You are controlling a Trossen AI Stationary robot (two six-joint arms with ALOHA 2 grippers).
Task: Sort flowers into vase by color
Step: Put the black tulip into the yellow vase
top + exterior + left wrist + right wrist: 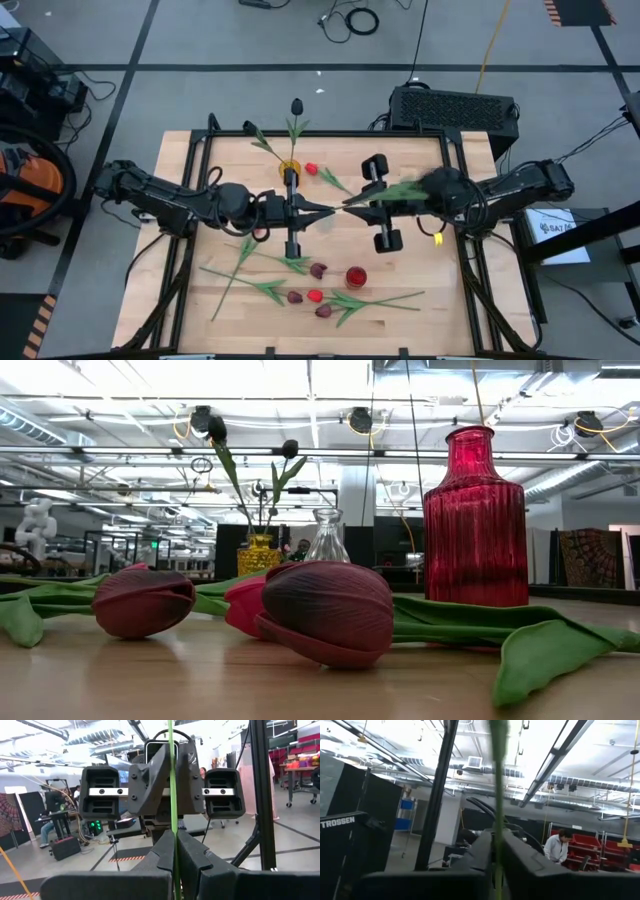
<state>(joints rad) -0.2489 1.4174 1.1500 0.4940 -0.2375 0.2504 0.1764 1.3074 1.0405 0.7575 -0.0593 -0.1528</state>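
Observation:
My left gripper (325, 208) and my right gripper (352, 203) meet tip to tip above the table's middle, both shut on one thin green tulip stem (173, 795). A blurred green leaf (400, 190) lies over my right gripper; I cannot tell where the held flower's head is. A yellow vase (290, 168) at the far middle holds near-black tulips (297, 105). A red tulip head (311, 169) lies beside it. A red vase (356, 276) stands near the front. Maroon heads (328, 610) and a red one (315, 296) lie on the wood with their stems. My left gripper pinches the green stem (175, 851) between its two fingers, which come level from the table's left and lie across it. The stem runs on above the fingers, clear of the table. My right gripper pinches the same stem (497, 837) between its two fingers, level from the table's right and across it. In the left wrist view its fingers (150, 780) stand right behind the stem.
A clear glass vase (327, 538) stands between the yellow vase (259, 555) and the red vase (476, 515). Loose stems and leaves (260, 285) spread over the near half of the table. A black box (455, 110) sits beyond the far right edge.

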